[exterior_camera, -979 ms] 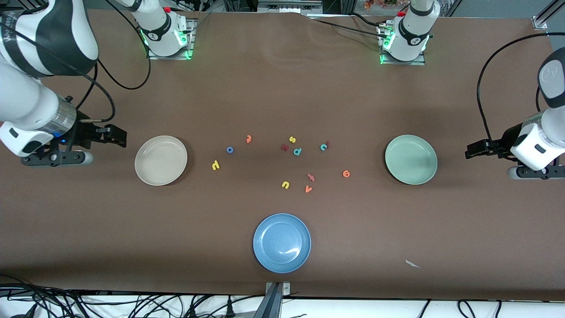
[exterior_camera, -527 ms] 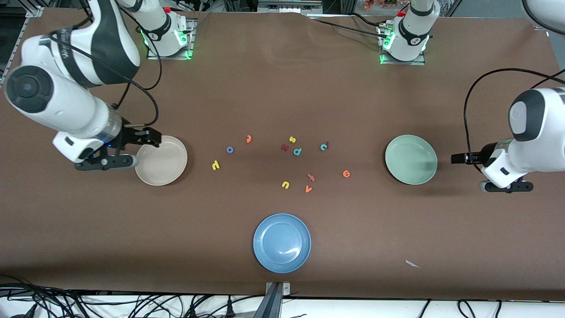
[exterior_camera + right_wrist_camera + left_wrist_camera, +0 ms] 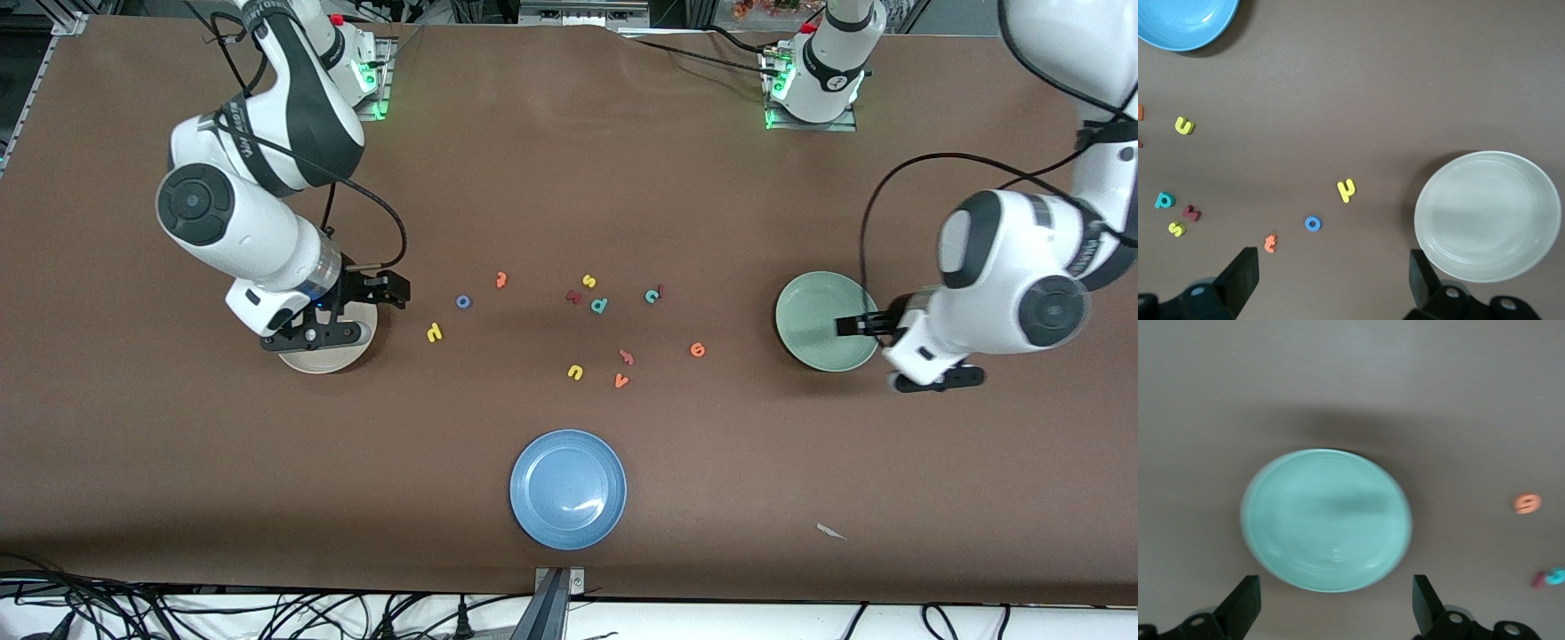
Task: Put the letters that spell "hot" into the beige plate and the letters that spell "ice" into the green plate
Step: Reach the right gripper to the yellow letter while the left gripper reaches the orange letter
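Letters lie scattered on the brown bench, all placed here against the blue plate, which sits nearest the front camera. Every letter is farther from that camera than the blue plate. The yellow "h", the blue "o" and the orange "t" lie toward the right arm's end from it, near the beige plate. The teal "c" touches the dark red "i", and the orange "e" lies nearer the blue plate than that pair; these three sit toward the left arm's end, short of the green plate. Both plates hold nothing.

Closest to the blue plate are a yellow "u", an orange "v" and a salmon-pink letter. Farther off lie a teal "p", a yellow "s" and a dark red letter.

The right gripper hangs over the beige plate's rim, fingers spread wide and holding nothing. The left gripper hangs over the green plate, fingers likewise wide apart and empty.
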Robot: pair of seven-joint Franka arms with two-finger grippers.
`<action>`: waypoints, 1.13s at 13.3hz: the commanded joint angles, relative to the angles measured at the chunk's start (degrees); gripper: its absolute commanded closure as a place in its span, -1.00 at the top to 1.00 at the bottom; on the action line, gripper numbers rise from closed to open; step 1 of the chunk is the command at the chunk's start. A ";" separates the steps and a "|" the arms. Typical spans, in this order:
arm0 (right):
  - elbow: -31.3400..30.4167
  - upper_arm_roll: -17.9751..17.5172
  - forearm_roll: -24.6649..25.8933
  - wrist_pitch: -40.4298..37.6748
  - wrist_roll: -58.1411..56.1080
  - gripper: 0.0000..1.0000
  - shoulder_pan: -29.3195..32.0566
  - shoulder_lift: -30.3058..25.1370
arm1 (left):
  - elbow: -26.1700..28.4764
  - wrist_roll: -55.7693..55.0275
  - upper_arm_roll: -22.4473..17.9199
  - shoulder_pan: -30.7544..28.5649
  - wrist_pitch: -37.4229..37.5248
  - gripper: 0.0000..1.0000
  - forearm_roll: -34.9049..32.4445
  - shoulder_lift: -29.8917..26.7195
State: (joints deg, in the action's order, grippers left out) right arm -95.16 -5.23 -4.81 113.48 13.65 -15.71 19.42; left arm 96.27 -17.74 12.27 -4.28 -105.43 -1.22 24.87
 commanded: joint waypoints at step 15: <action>-16.46 -6.11 6.74 27.85 -2.58 0.99 2.35 10.72 | 0.32 -48.00 2.58 13.94 -28.52 0.70 -7.29 16.27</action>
State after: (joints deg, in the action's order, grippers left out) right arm -111.37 -10.03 0.51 140.57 11.08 -14.38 28.54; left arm 96.68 -63.12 15.43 8.71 -133.16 -5.54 40.84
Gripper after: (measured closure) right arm 0.004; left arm 0.106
